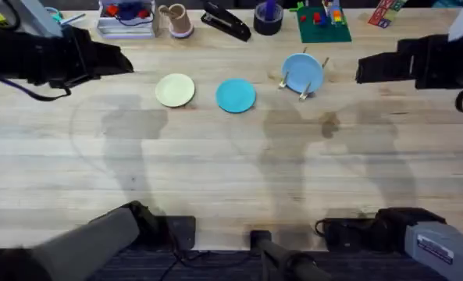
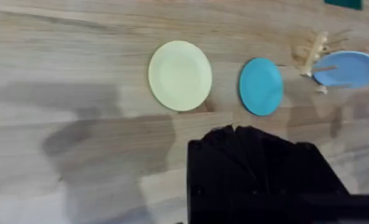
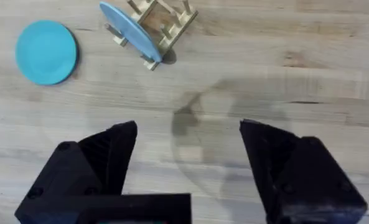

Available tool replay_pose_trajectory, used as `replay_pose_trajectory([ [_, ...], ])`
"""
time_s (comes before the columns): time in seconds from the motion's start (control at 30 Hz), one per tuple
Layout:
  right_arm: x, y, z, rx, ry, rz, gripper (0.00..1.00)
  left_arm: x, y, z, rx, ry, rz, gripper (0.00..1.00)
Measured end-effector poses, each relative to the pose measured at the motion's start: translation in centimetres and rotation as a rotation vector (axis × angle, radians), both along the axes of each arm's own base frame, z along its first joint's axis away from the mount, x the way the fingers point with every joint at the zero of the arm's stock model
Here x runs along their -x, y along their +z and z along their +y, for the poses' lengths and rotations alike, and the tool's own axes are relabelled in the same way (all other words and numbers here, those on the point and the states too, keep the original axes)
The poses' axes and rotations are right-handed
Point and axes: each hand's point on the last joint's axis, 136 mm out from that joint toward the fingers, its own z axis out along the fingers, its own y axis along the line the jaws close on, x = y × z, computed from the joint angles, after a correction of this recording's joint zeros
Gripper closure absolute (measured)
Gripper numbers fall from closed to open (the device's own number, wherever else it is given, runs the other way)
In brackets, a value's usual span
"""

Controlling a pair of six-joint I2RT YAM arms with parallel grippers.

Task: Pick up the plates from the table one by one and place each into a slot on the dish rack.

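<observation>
While the dish rack (image 1: 303, 80) is standing on the table (image 1: 215, 172), it is holding a light blue plate (image 1: 301, 72), which is leaning on edge between its pegs. Just beside the rack the turquoise plate (image 1: 236, 95) is lying flat, and the pale yellow plate (image 1: 175, 90) is lying beyond it, farther from the rack. The right gripper (image 3: 187, 165) is hanging near the rack with its fingers spread apart. The left gripper (image 2: 252, 140) is hovering near the yellow plate with its fingers pressed together.

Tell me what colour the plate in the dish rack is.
Light blue plate, clearest in the right wrist view.
</observation>
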Motion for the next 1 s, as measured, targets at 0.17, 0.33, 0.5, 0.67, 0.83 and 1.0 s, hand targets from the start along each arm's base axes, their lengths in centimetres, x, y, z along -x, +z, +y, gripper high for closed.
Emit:
replay_pose_trajectory([
  [0.17, 0.0, 0.0, 0.0, 0.0, 0.0, 0.0, 0.007, -1.8, -1.9, 0.0, 0.116, -0.07, -0.007, 0.961],
  [0.33, 0.0, 0.0, 0.0, 0.0, 0.0, 0.0, 0.008, -3.5, -3.9, 0.2, 0.199, -0.102, -0.011, 0.96],
  [0.5, 0.0, 0.0, 0.0, 0.0, 0.0, 0.0, 0.007, -4.7, -6.1, 0.5, 0.245, -0.112, 0.01, 0.961],
  [0.67, 0.0, 0.0, 0.0, 0.0, 0.0, 0.0, 0.007, -5.1, -8.1, 0.5, 0.285, -0.114, 0.05, 0.961],
  [0.83, 0.0, 0.0, 0.0, 0.0, 0.0, 0.0, 0.007, -5.8, -9.9, 0.3, 0.291, -0.134, 0.064, 0.962],
  [1.0, 0.0, 0.0, 0.0, 0.0, 0.0, 0.0, 0.007, -6.3, -11.5, -0.1, 0.305, -0.15, 0.082, 0.96],
])
